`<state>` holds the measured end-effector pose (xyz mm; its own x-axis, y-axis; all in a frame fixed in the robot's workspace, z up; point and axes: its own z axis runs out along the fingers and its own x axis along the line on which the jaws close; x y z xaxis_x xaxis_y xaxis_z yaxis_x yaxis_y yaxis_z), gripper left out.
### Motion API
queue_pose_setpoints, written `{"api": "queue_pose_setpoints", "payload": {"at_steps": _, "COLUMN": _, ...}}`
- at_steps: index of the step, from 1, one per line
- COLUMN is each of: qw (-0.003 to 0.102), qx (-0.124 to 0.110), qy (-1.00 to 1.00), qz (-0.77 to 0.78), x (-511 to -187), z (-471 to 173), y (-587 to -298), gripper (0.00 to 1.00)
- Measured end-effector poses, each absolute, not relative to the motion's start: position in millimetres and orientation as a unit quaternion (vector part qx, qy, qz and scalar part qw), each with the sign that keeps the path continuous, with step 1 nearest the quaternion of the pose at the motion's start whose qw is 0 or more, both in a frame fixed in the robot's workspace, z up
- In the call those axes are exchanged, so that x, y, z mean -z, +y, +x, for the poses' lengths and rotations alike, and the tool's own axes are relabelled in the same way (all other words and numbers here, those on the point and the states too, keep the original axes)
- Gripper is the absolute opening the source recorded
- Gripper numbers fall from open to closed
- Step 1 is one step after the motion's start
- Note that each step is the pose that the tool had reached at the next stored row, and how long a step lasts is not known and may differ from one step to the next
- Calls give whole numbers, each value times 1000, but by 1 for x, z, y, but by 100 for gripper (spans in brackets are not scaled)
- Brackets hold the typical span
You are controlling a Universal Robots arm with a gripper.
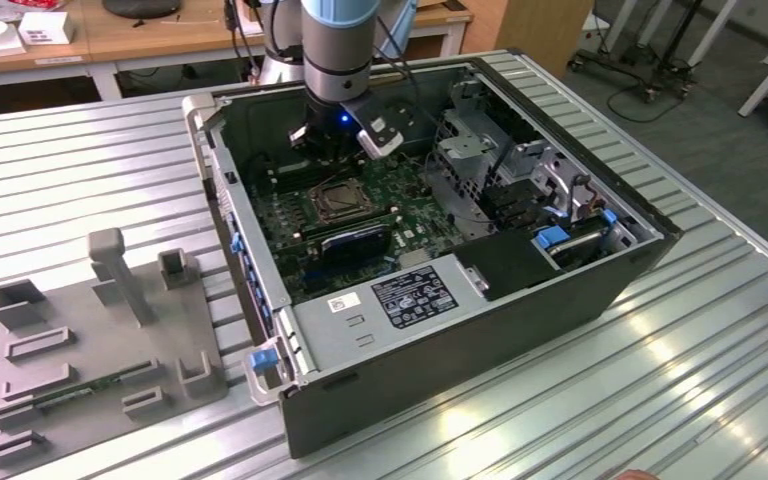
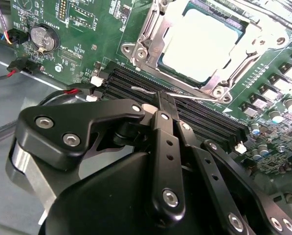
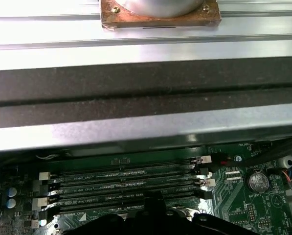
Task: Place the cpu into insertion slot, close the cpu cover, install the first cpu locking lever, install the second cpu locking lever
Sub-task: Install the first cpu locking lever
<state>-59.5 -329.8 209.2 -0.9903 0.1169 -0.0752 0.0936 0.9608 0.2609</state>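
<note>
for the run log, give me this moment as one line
cpu: seated | cpu cover: down around it | pincer: shut, tip at thin lever beside memory slots

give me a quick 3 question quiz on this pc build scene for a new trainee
1. Fill in: in the exterior view, the grey fixture plate lies outside the computer case, on the view's ____.
2. True or false: the cpu cover lies flat around the cpu.
3. Choose one: in the second wrist view, the tip of the gripper is nearest to A) the black memory slots, B) the grey fixture plate, C) the middle of the cpu.
Key: 1 left; 2 true; 3 A.
</note>
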Motion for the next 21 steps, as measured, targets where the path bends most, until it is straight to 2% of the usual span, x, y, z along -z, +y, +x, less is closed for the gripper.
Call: {"api": "queue_pose_setpoints", "payload": {"at_steps": 21, "qw": 49, "qx": -127, "qy": 987, "qz": 87, "x": -207, "z": -63, "y": -329, "gripper": 10}}
